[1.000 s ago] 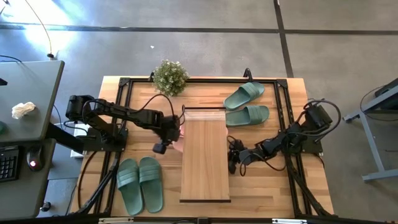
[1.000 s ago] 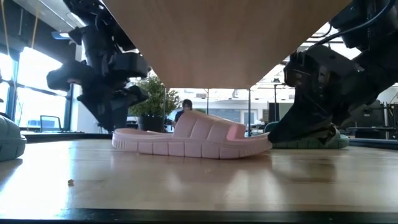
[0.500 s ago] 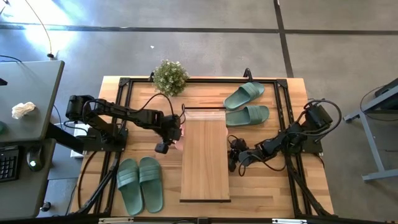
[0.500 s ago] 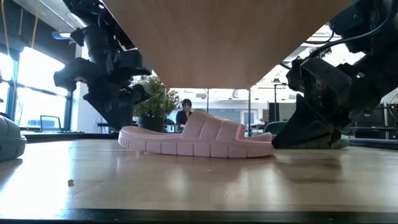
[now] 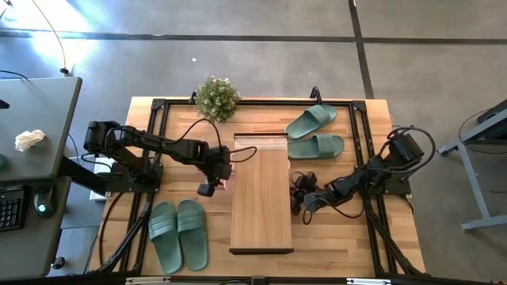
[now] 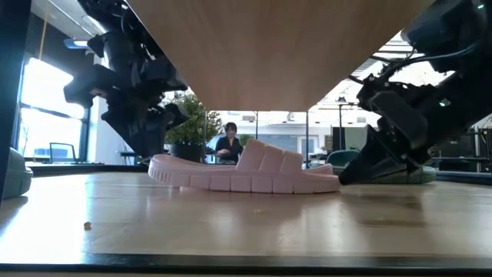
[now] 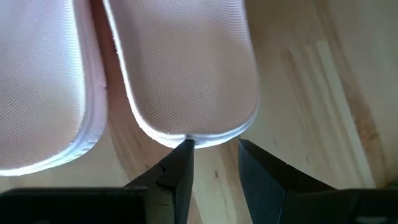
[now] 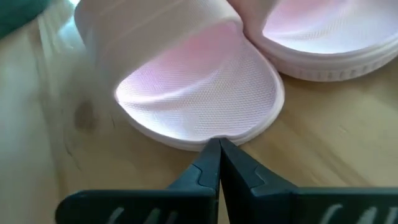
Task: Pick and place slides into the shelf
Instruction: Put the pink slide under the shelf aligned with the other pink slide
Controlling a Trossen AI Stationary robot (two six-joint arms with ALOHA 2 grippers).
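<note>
Light-wood tabletop [image 5: 333, 229] supports the long narrow plank-topped shelf [image 5: 261, 198] between my arms. Two pale pink rubber slides [image 6: 246, 171] lie underneath it. My left gripper [image 7: 214, 165], fingers narrowly parted, touches one pink heel edge. My right gripper [image 8: 219, 163], fingers pressed together, meets the same pink slide's [image 8: 199, 99] rim from the opposite side.

A potted plant [image 5: 216, 98] is standing at the table's [image 5: 348, 237] far edge, left of middle. A grey desk [image 5: 36, 127] is sitting to the table's left, carrying a crumpled white cloth [image 5: 30, 140], a keyboard [image 5: 9, 207] and a mouse [image 5: 44, 203]. A person [image 6: 227, 144] is showing far behind, across the room
</note>
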